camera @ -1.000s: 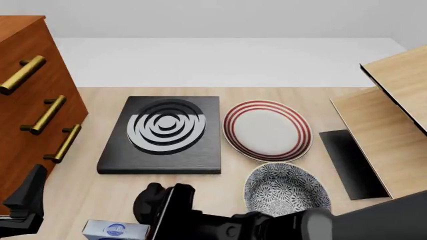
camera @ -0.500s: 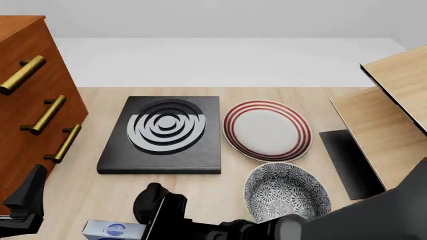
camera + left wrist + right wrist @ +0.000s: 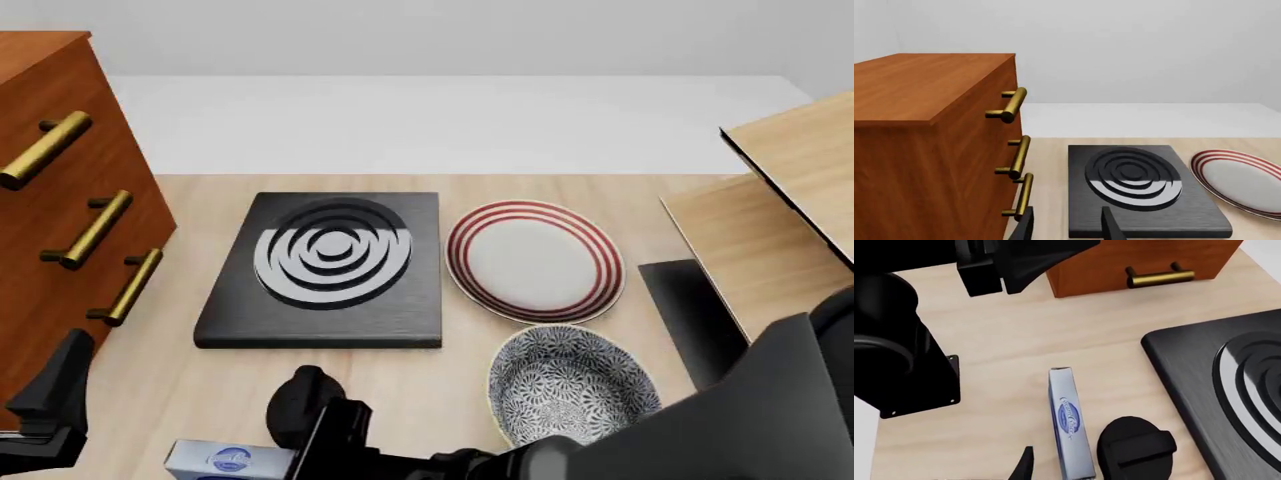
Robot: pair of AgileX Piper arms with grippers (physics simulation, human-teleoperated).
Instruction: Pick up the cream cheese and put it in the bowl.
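Observation:
The cream cheese [image 3: 230,461], a light-blue and white carton with a blue oval logo, lies on the wooden table at the near left edge. In the right wrist view the carton [image 3: 1071,422] lies between my right gripper's [image 3: 1077,465] open fingers, one finger [image 3: 1137,450] on each side. In the front view the right gripper [image 3: 304,425] sits just right of the carton. The bowl [image 3: 574,385], with a grey-and-white floral pattern, stands empty at the near right. My left gripper [image 3: 1066,230] is open and empty by the dresser, at the far left in the front view [image 3: 47,410].
A wooden dresser [image 3: 67,220] with brass handles stands at the left. A black stove plate [image 3: 327,265] lies mid-table, with a white red-ringed plate [image 3: 534,260] to its right. A wooden rack [image 3: 774,260] stands at the right. The right arm is close to the carton.
My right gripper has sunk slightly toward the table beside the carton, and the right arm has swung further into the near-right corner. The carton, the bowl and the left arm have not moved.

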